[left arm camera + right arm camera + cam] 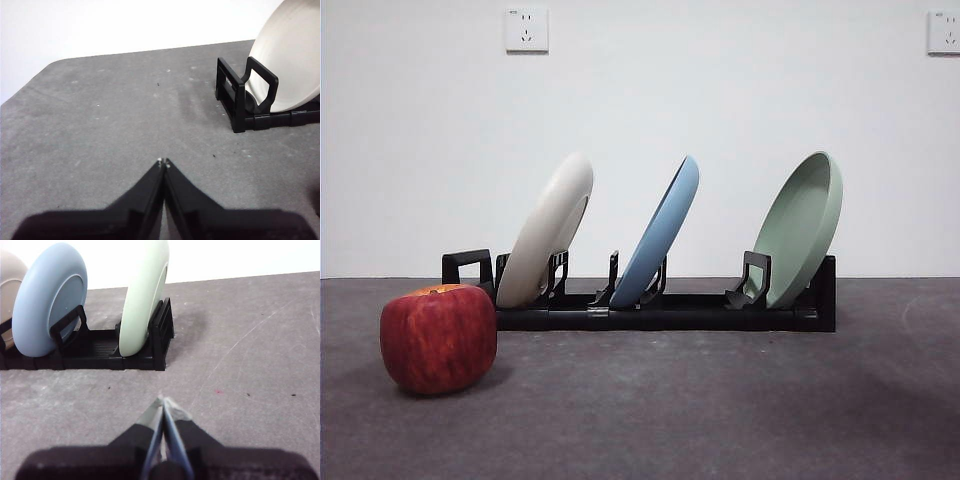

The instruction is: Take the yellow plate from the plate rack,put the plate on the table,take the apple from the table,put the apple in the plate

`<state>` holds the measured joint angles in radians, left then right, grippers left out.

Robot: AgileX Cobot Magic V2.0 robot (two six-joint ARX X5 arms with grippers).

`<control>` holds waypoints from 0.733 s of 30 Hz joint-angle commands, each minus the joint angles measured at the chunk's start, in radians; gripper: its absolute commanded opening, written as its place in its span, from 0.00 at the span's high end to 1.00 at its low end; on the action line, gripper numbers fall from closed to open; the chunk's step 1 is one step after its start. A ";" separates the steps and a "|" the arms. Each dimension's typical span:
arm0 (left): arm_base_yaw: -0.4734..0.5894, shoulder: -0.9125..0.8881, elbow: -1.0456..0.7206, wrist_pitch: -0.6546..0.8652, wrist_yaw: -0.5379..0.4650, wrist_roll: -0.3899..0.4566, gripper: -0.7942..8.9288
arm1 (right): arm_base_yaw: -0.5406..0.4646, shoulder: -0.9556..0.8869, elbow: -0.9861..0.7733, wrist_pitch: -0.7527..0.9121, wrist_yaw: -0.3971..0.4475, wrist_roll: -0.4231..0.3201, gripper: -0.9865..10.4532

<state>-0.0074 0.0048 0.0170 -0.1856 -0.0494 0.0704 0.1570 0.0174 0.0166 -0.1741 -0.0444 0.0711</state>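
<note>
Matt, speckled grey tabletop [720, 410], faintly scuffed. The rack [660, 312] looks like black plastic with a dull sheen. Cream plate [548, 232], blue plate [660, 230] and green plate [803, 226] are smooth, matt. The apple [438, 338] has waxy, streaked skin.

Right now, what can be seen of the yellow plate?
The yellow plate is a wide, shallow round plate, matte cream, plain with a raised rim. It stands on edge in the end slot of the black plate rack, next to the rack's loop handle, leaning the same way as the blue and green plates. Only the rack's holders touch it. The apple sits apart on the table, nearer the camera. No gripper is near it.
</note>
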 commanded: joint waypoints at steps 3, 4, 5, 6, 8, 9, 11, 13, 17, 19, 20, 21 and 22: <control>0.003 -0.001 -0.013 0.005 0.001 0.003 0.92 | 0.001 0.000 -0.010 -0.007 -0.003 0.010 0.91; 0.003 -0.001 -0.013 0.005 0.004 0.002 0.92 | 0.001 0.000 -0.010 -0.007 -0.005 0.011 0.91; 0.003 -0.001 -0.013 0.005 0.006 0.002 0.92 | 0.001 0.000 -0.010 -0.007 -0.006 0.011 0.91; 0.003 -0.001 -0.013 0.006 0.007 0.002 0.92 | 0.001 0.000 -0.010 -0.007 -0.006 0.011 0.91; 0.003 -0.001 -0.013 0.013 0.016 -0.037 0.92 | 0.001 0.000 -0.010 -0.007 -0.006 0.065 0.91; 0.003 -0.001 -0.013 0.015 0.035 -0.084 0.92 | 0.001 0.000 -0.010 -0.006 -0.006 0.112 0.91; 0.003 -0.001 -0.012 0.030 0.076 -0.150 0.92 | 0.001 0.000 -0.004 -0.006 -0.006 0.180 0.92; 0.003 -0.001 0.002 0.033 0.088 -0.183 0.93 | 0.001 0.006 0.013 -0.008 -0.005 0.214 0.92; 0.003 0.026 0.094 0.011 0.104 -0.210 0.93 | 0.001 0.079 0.099 -0.010 -0.003 0.264 0.92; 0.003 0.079 0.152 0.012 0.105 -0.226 0.93 | 0.001 0.154 0.163 -0.018 -0.003 0.265 0.92; 0.003 0.114 0.182 0.014 0.105 -0.234 0.93 | 0.001 0.197 0.201 -0.028 -0.004 0.265 0.92; 0.003 0.157 0.215 0.013 0.107 -0.234 0.93 | 0.001 0.243 0.241 -0.041 -0.003 0.265 0.92; 0.003 0.205 0.248 0.013 0.108 -0.234 0.93 | 0.001 0.293 0.281 -0.046 -0.004 0.264 0.92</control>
<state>-0.0074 0.2028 0.2596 -0.1795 0.0547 -0.1524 0.1570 0.2974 0.2840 -0.2256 -0.0463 0.3260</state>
